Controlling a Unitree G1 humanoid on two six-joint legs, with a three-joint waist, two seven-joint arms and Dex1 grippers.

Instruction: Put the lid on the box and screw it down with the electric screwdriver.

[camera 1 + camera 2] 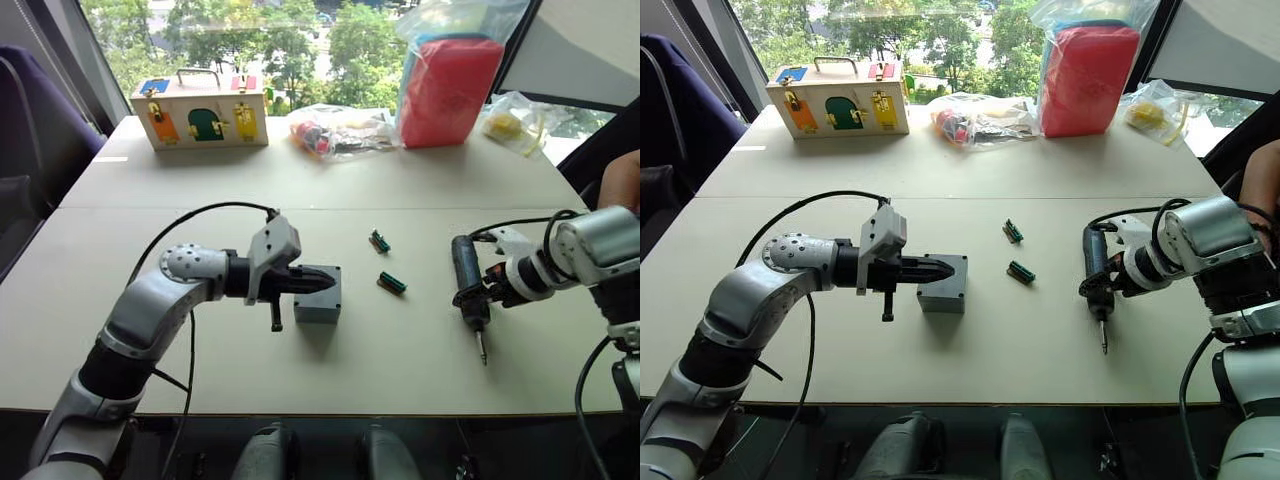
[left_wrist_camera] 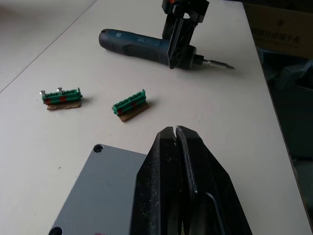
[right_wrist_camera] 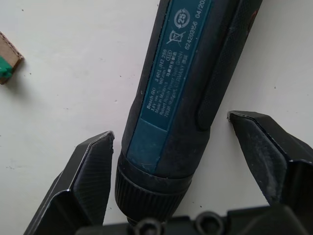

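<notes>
My left gripper (image 2: 174,134) (fingers pressed together) rests over the lid (image 2: 100,188); my right gripper (image 3: 171,147) straddles the electric screwdriver (image 3: 183,83), open.

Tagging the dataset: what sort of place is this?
Probably an office or lab test room: a plain table by a large window with trees outside, holding practice props like a wooden latch box and bagged items.
</notes>
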